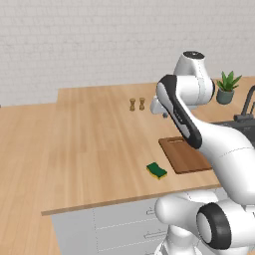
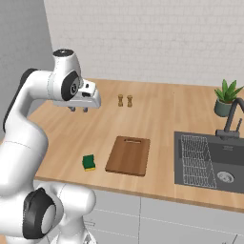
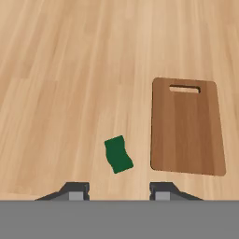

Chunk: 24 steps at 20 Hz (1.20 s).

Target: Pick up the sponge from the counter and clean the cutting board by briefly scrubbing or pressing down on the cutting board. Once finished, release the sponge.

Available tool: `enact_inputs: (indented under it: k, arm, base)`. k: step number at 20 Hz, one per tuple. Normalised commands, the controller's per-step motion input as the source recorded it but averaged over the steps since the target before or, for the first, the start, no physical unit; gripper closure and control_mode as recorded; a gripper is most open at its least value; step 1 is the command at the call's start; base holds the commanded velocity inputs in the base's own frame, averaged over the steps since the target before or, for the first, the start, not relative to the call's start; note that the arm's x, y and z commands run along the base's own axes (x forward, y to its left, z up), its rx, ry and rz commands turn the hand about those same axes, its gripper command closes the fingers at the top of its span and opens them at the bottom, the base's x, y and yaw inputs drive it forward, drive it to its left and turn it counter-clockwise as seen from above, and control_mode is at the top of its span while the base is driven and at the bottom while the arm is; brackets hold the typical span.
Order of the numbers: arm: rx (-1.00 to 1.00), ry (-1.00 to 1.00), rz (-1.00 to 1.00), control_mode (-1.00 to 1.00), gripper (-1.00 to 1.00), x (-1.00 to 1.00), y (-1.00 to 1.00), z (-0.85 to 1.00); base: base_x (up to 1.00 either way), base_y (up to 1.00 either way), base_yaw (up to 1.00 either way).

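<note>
The sponge (image 1: pixel 157 171) (image 2: pixel 88 162) (image 3: pixel 118 154), green on top with a yellow body, lies on the counter (image 1: pixel 94 149) (image 2: pixel 157 114) near its front edge, just left of the cutting board. The cutting board (image 1: pixel 184 155) (image 2: pixel 128 155) (image 3: pixel 186 126) is a dark reddish-brown rectangle with its handle slot at the far short edge. My gripper (image 2: pixel 79 109) (image 3: pixel 119 191) hangs high above the counter, roughly above the sponge, open with nothing between its fingertips. In the left base view the arm covers the board's right side.
Two small wooden shakers (image 1: pixel 137 104) (image 2: pixel 125 100) stand farther back on the counter. A dark sink (image 2: pixel 209 162) with a faucet (image 2: pixel 231 119) lies right of the board. A potted plant (image 1: pixel 226 87) (image 2: pixel 227 97) sits behind the sink. Grey drawer fronts (image 1: pixel 124 224) run below the edge.
</note>
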Motion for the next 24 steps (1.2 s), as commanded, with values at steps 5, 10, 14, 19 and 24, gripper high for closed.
enact_inputs:
  k: [5, 10, 14, 19, 24]
  arm:
    - [0.00, 0.00, 0.00, -1.00, -1.00, 0.00, 0.00, 0.00]
    - [0.00, 0.00, 0.00, -1.00, -1.00, 0.00, 0.00, 0.00]
    - [0.00, 0.00, 0.00, -1.00, -1.00, 0.00, 0.13, -0.21]
    - [0.00, 0.00, 0.00, -1.00, -1.00, 0.02, 0.18, -0.87]
    - [0.00, 0.00, 0.00, -1.00, -1.00, 0.00, 0.00, -0.91]
  base:
    - [0.00, 0.00, 0.00]
    - [0.00, 0.00, 0.00]
    - [0.00, 0.00, 0.00]
    - [0.00, 0.00, 0.00]
    - [0.00, 0.00, 0.00]
